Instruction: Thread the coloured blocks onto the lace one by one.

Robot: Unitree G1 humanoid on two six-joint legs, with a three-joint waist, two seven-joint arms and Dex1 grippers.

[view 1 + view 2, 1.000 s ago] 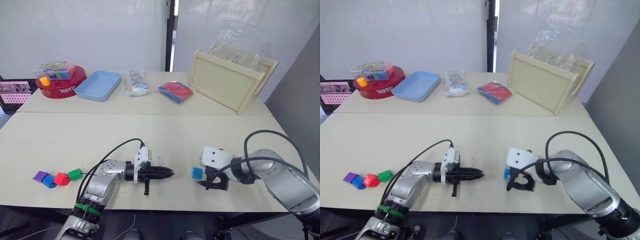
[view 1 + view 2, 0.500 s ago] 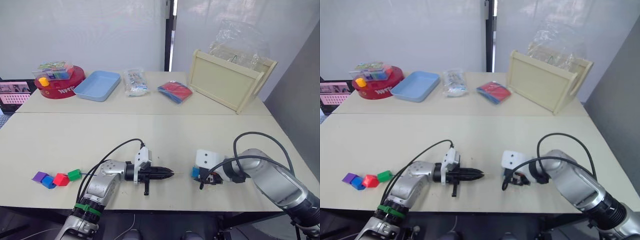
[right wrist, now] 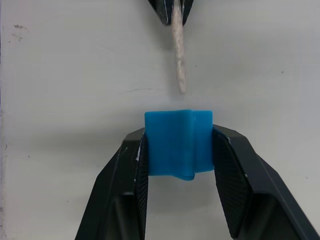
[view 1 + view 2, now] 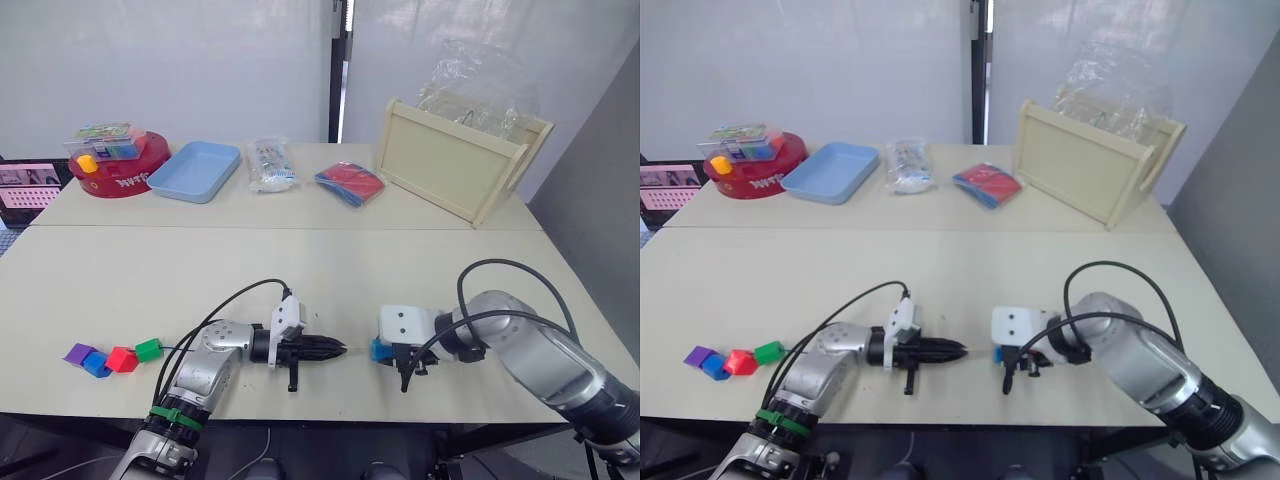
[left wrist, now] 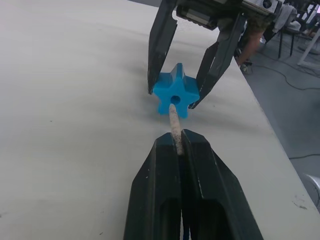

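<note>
The left gripper (image 5: pixel 181 145) pinches the thin dark-blue lace's pale stiff tip (image 5: pixel 174 120) just before the hole of the small light blue plastic block (image 3: pixel 178 142) squeezed in the right gripper (image 3: pixel 178 150) above the table's near edge, so next the tip must slide straight in

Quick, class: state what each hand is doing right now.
Left hand: shut on the lace, near its pale tip.
Right hand: shut on the light blue block.

A light-blue star-shaped plastic block (image 5: pixel 175 95) is held in the right gripper just off the pale stiff lace tip (image 5: pixel 174 124); purple, blue, red and green blocks (image 4: pixel 108 356) are lying clustered on the table's (image 4: pixel 150 280) left.
</note>
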